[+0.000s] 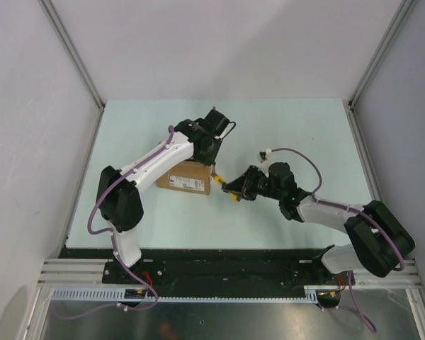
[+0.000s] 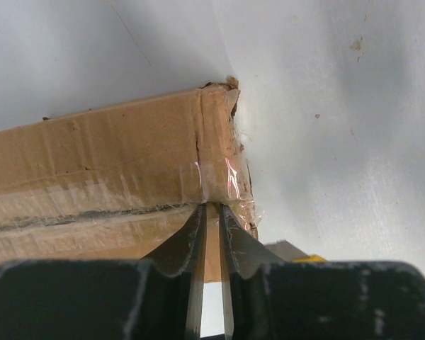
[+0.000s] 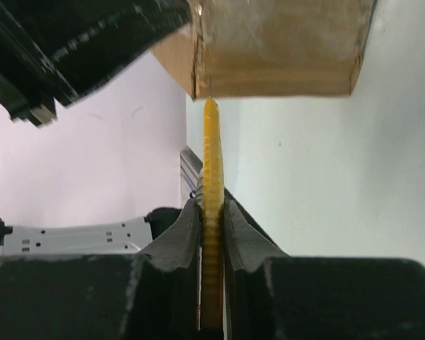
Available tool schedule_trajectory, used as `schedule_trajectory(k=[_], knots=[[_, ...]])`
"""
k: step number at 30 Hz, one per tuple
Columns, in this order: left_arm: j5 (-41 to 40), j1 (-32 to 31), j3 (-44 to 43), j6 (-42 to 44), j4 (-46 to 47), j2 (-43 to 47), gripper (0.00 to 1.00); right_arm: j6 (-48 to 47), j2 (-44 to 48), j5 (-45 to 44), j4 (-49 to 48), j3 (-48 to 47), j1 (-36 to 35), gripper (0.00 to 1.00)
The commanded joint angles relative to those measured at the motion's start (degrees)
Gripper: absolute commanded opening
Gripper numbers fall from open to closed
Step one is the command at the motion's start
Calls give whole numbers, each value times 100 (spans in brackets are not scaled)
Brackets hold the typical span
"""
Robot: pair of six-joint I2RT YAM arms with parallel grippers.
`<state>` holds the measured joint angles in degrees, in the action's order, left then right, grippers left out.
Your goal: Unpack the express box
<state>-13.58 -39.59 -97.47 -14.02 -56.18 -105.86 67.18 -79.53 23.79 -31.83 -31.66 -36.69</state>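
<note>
- The express box point(image 1: 186, 181) lies on the pale table point(image 1: 283, 227) just left of the middle of the top view, its long side running left to right, with a white label on the face toward the bottom of the frame.
- The left arm reaches up from the lower left and bends over the box, so its black wrist covers the box's upper right end.
- In the left wrist view the left pincer point(image 2: 212, 210) is clenched to a thin slit, with nothing seen between the fingers. Its tips rest on the box's taped top seam near a frayed corner.
- Clear tape runs along that seam and wraps over the box's end, glinting just above the fingertips.
- The right arm comes in from the lower right of the top view, with its wrist pointing left at the box's right end.
- The right pincer point(image 3: 212, 207) is clamped on a yellow utility knife point(image 3: 211, 152), which is seen edge-on between the fingers at the centre of the right wrist view.
- A thin blade at the knife's tip meets the lower left corner of the box's end face, at the top of that view. I cannot tell whether it has entered the cardboard.
- The left arm's black body fills the upper left of the right wrist view, close beside the box.
</note>
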Motion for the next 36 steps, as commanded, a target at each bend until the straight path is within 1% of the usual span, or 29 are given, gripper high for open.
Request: schedule_trajectory(k=[1, 7, 10, 13, 14, 16, 17, 19, 20, 21, 22, 23, 25, 26, 29, 32, 36], knots=[[-118, 40, -299, 5, 20, -40, 17, -240, 446, 504, 652, -95, 65, 0], [224, 39, -369, -39, -15, 180, 20, -625, 1166, 153, 1468, -104, 399, 0], [418, 40, -395, -57, -42, 347, 23, -959, 1474, -242, 2161, -104, 635, 0], [453, 39, -378, -57, -59, 557, 26, -1389, 1676, -918, 2628, -104, 768, 0], [436, 48, -378, -39, -59, 602, 27, -1496, 1712, -1355, 2734, -104, 812, 0], [409, 66, -395, -31, -77, 733, 29, -1689, 1765, -1780, 2936, -112, 891, 0], [409, 66, -422, -48, -77, 769, 31, -1899, 1817, -2234, 2990, -112, 909, 0], [374, 110, -431, -83, -77, 865, 34, -2111, 1853, -2772, 3104, -130, 927, 0], [348, 127, -422, -118, -68, 961, 37, -2365, 1853, -3218, 3122, -139, 918, 0], [322, 162, -396, -127, -59, 1015, 40, -2498, 1836, -3449, 3157, -156, 926, 0], [260, 180, -361, -136, -68, 1067, 43, -2586, 1783, -3695, 3366, -226, 926, 0], [60, 197, -239, -214, -68, 1198, 49, -2683, 1731, -4150, 3403, -253, 926, 0], [-100, 329, 16, -285, -51, 1348, 52, -2990, 1502, -4548, 3499, -349, 926, 0], [-118, 399, 87, -381, -42, 1427, 56, -3096, 1406, -4924, 3535, -384, 935, 0], [-101, 759, 421, -522, 11, 1744, 59, -3438, 958, -5488, 3649, -568, 944, 0], [-48, 1076, 799, -584, 160, 2174, 63, -3755, 518, -5744, 3526, -700, 953, 0], [302, 1593, 1282, -654, 467, 2623, 65, -3844, -184, -5763, 3596, -1025, 1102, 3]])
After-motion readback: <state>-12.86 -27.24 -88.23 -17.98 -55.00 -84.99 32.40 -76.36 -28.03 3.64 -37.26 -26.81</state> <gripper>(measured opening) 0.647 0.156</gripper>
